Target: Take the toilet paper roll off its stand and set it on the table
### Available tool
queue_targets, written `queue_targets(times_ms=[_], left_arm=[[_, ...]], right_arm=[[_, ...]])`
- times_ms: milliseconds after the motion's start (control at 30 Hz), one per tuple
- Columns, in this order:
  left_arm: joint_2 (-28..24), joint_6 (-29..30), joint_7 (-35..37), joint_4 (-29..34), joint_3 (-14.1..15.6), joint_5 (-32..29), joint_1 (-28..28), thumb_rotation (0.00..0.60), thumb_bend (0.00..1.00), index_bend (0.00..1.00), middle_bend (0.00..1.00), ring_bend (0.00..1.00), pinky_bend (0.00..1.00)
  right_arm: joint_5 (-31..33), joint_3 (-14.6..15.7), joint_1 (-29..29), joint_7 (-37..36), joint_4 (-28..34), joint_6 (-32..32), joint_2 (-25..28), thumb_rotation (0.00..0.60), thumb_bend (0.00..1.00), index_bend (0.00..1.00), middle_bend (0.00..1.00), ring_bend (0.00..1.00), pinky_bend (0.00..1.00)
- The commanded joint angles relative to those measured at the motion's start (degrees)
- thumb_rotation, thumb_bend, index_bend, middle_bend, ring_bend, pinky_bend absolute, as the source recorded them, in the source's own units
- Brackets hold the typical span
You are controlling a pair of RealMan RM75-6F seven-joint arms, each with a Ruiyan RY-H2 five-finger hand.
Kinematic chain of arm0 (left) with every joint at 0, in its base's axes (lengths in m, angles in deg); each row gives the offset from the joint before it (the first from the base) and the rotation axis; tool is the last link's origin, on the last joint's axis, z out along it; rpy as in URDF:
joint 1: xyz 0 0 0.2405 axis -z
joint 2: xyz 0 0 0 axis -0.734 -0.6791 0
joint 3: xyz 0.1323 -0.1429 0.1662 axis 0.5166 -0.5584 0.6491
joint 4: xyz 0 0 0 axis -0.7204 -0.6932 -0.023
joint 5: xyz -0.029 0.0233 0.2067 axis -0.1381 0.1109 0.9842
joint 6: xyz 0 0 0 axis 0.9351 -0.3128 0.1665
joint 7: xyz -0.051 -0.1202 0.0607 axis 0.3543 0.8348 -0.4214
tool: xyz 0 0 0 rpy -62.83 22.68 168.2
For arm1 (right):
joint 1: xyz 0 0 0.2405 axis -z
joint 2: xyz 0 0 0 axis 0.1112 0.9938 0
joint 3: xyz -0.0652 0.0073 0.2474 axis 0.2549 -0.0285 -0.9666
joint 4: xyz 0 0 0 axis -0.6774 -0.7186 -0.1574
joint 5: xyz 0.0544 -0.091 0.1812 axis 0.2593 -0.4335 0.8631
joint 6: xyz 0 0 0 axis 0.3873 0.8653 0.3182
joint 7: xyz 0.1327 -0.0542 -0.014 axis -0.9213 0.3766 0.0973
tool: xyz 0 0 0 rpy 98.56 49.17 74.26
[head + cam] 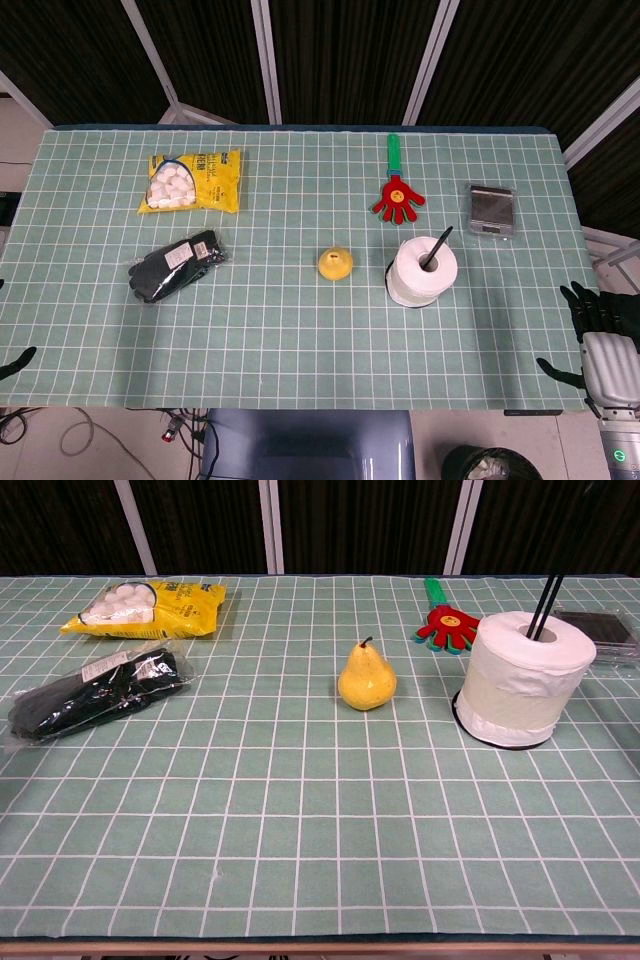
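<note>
The white toilet paper roll (pixel 424 272) (pixel 525 680) sits upright on its stand at the table's right middle. The stand's black rod (pixel 437 248) (pixel 547 605) pokes up through the core, and its black base ring (pixel 500 742) shows under the roll. My right hand (pixel 600 335) hangs off the table's right front corner, fingers apart, holding nothing, well clear of the roll. Only dark fingertips of my left hand (pixel 14 364) show at the left edge, spread and holding nothing. The chest view shows neither hand.
A yellow pear (pixel 335 263) (pixel 367 678) stands left of the roll. Behind the roll lie a red hand clapper (pixel 398 195) and a grey scale (pixel 491 210). A yellow bag (pixel 192 181) and packed black gloves (pixel 178 265) lie at the left.
</note>
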Motion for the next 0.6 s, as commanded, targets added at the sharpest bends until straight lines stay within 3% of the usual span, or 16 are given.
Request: queue_targets(times_ms=[33,333,500,600], left_arm=[[-0.03,-0.09,0.01,0.02,-0.04,-0.13,0.02,0.6,0.1,0.12,0.0,0.0,0.0],[0.04,-0.22,-0.19,0.19,0.18,0.26,0.07,0.6,0.1,0.12,0.0,0.0,0.0],[0.11,-0.77,-0.25,0.15,0.2,0.04,0.29,0.6,0.1,0.12,0.0,0.0,0.0],[0.1,-0.83,-0.21,0.14,0.26,0.16,0.32,0.6,0.1,0.12,0.0,0.0,0.0]], right_arm=[[1.4,-0.6,-0.52,-3.45,0.41,-1.36,-0.71,0.6,0.04,0.0,0.0,0.0,0.0],[8.29,-4.76,-6.74,-17.83,1.05,-13.6,-3.49,0.6,0.04,0.0,0.0,0.0,0.0],[13.7,-8.37,-10.72,-32.23,3.46,-23.17,-5.11,0.6,0.04,0.0,0.0,0.0,0.0],[15.29,-9.69,-12.66,-35.33,1.04,-26.06,-7.25,0.6,0.04,0.0,0.0,0.0,0.0]])
